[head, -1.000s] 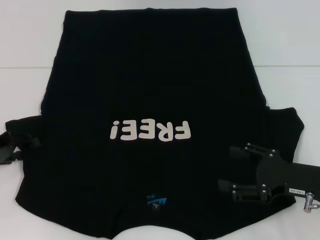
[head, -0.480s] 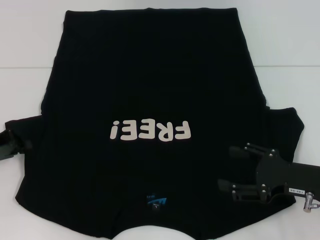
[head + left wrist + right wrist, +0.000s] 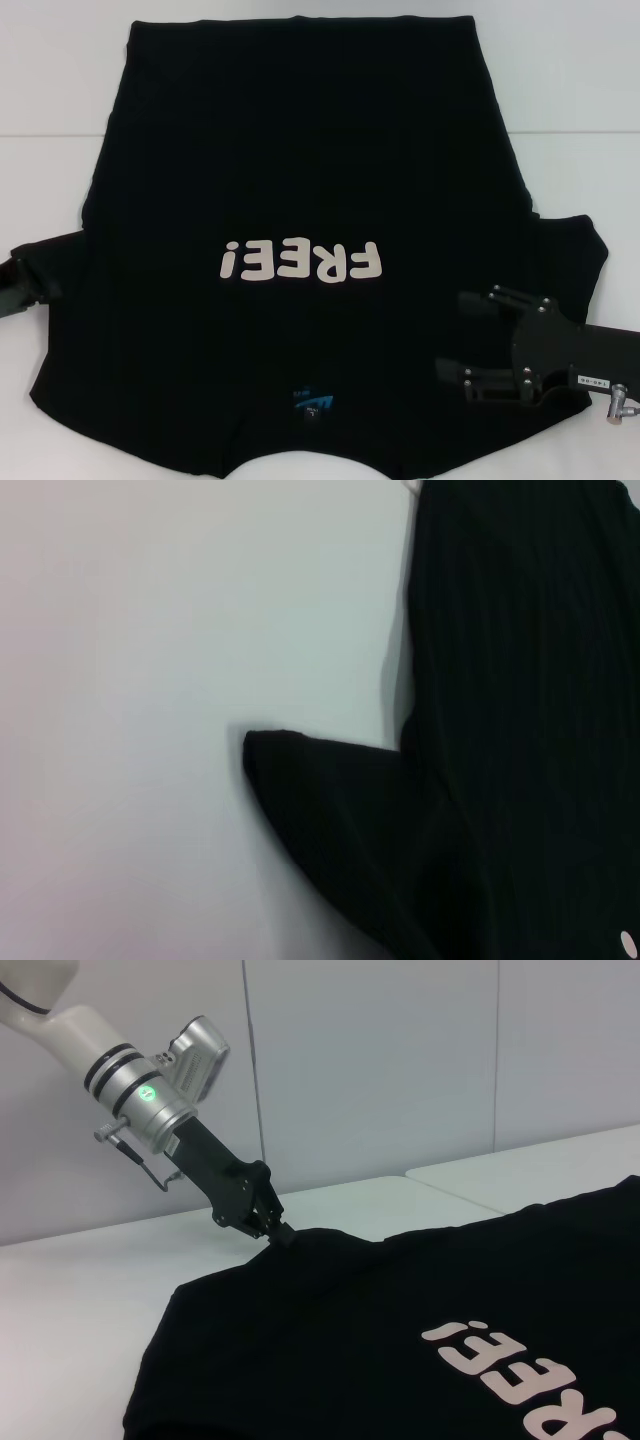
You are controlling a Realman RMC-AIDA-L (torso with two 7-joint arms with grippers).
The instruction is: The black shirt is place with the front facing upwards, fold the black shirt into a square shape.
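Note:
The black shirt (image 3: 300,150) lies spread flat and front up on the white table, its cream "FREE!" lettering (image 3: 302,262) and blue neck label (image 3: 312,402) toward me. My left gripper (image 3: 30,288) sits at the tip of the shirt's left sleeve (image 3: 55,250). In the right wrist view that gripper (image 3: 281,1236) shows narrow, closed fingers pinching the sleeve edge (image 3: 305,1234). The left wrist view shows the pointed sleeve tip (image 3: 300,770) and part of the shirt's body on the table. My right gripper (image 3: 465,337) stands open over the shirt beside the right sleeve (image 3: 575,260).
Bare white table (image 3: 580,100) surrounds the shirt on both sides and beyond its hem. A seam between tabletops (image 3: 590,130) runs at the right. A pale wall (image 3: 400,1060) stands behind the table.
My left gripper has shifted a little leftward, toward the frame edge, at the sleeve tip. The right arm and the shirt's body have stayed still.

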